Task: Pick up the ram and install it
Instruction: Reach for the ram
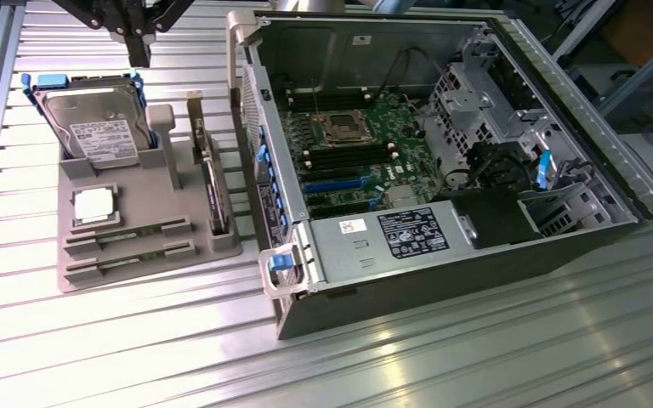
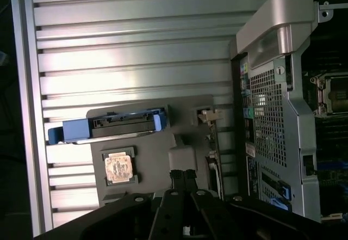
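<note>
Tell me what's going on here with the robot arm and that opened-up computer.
A robot arm is working on fitting memory into the open computer case, which is on the exterior view's right. Its gripper hangs above the hard drive at the far end of the gray parts holder, touching nothing. The ram sticks lie in their slots at the holder's near end, not yet picked up.

Labels on the hard drive (image 1: 102, 136) and power supply (image 1: 411, 232) — printed, yet none readable.
</note>
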Robot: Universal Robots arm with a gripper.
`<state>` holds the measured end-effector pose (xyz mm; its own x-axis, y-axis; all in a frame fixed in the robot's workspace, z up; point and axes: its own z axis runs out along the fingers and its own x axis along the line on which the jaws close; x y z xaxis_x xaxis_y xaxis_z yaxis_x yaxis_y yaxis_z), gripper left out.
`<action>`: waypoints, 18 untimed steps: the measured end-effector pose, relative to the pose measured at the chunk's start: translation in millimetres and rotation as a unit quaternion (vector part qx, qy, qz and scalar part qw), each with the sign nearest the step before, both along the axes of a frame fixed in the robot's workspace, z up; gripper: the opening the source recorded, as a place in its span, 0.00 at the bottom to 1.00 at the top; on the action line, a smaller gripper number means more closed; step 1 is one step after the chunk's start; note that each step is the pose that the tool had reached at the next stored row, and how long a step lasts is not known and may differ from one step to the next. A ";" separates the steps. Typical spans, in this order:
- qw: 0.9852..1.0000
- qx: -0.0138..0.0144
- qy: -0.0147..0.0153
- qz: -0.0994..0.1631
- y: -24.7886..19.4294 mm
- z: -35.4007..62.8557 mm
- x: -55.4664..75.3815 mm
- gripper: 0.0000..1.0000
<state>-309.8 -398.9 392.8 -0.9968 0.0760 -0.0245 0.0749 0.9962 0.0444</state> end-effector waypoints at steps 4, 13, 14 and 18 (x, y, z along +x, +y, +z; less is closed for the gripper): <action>1.000 0.000 0.000 0.000 0.0 -0.1 -4.7 0.11; 1.000 0.000 0.000 0.000 -2.6 -0.1 -5.1 0.11; 1.000 0.000 0.000 0.000 -4.1 -0.1 -5.0 0.11; 1.000 0.000 0.000 0.000 -8.8 -0.2 -5.0 0.11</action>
<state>-314.8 -407.7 392.6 -0.9968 0.0758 -0.0244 0.0746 0.9962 0.0443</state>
